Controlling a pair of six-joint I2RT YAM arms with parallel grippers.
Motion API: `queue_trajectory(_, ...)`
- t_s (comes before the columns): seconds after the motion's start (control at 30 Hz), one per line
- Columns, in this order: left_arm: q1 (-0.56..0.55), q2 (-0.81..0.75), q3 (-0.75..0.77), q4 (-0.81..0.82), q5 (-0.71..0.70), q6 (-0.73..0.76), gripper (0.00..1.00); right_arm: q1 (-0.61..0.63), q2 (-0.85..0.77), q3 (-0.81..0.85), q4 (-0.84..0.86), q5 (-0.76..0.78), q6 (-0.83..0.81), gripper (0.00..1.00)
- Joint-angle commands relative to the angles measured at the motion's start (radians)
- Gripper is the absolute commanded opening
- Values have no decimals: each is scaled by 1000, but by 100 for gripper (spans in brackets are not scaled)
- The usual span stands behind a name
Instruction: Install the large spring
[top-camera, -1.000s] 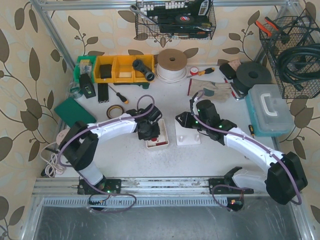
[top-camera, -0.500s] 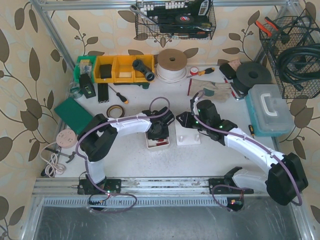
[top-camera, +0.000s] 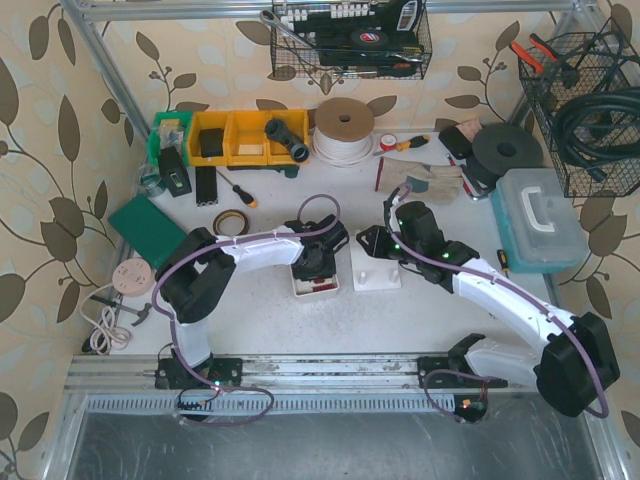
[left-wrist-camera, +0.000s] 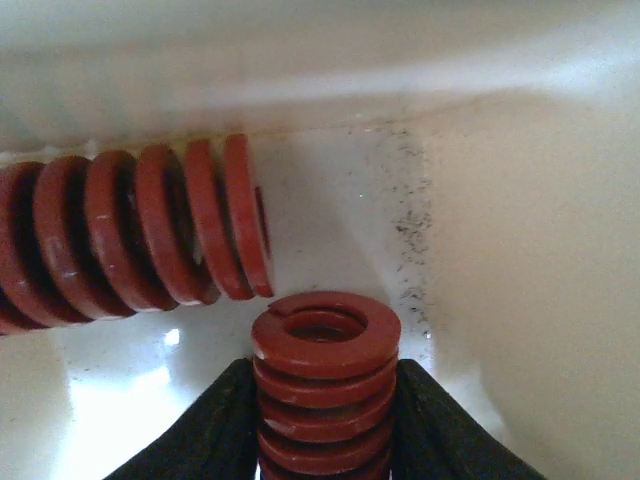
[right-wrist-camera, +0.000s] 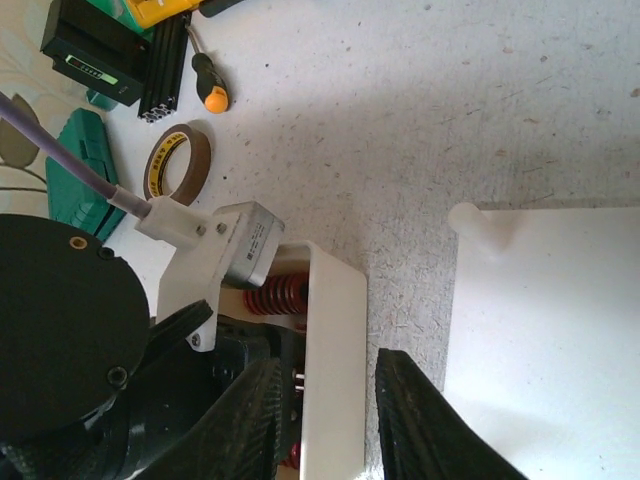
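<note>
Two red springs, left hand (left-wrist-camera: 322, 425) clamping upright spring (left-wrist-camera: 325, 385), other spring (left-wrist-camera: 130, 235) lying sideways.

Left arm swung: its hand (top-camera: 318, 262) went from the left part of the white tray (top-camera: 314, 284) to the tray's middle/right, most of that in the first half-second, almost none after. Left elbow came in from the far left edge of the table (top-camera: 250, 310), exposing the round cork-coloured disc (top-camera: 130, 274) it had covered. Cable loop above the wrist shifted right with it. Right arm nudged slightly: its hand (top-camera: 375, 243) sits a touch lower and further right, forearm and elbow moved the same way. Left hand's fingers (left-wrist-camera: 220, 430) sit either side of a red spring (left-wrist-camera: 325, 385), slightly looser than before.
</note>
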Motion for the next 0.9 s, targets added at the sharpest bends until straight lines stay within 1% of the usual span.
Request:
queue_trajectory(0.0, 0, -13, 21, -101, -35, -6, 40, -5, -31, 12, -42, 23, -10, 30)
queue_trajectory(0.13, 0, -46, 22, -126, -40, -20, 55, -6, -39, 18, -62, 28, -10, 30)
queue_trajectory(0.17, 0, -52, 23, -131, -41, -21, 58, -6, -39, 22, -66, 29, -10, 30)
queue_trajectory(0.23, 0, -62, 29, -137, -43, -20, 59, -6, -39, 31, -79, 31, -12, 30)
queue_trajectory(0.37, 0, -61, 61, -165, -58, -6, 58, -6, -31, 55, -99, 31, -16, 30)
queue_trajectory(0.5, 13, -42, 97, -185, -76, 16, 53, -6, -22, 74, -116, 28, -20, 30)
queue_trajectory(0.73, 46, -1, 107, -179, -65, 50, 45, -6, -35, 72, -131, 36, -23, 30)
queue_trajectory(0.87, 46, 20, 113, -185, -52, 56, 44, -6, -44, 67, -136, 48, -26, 30)
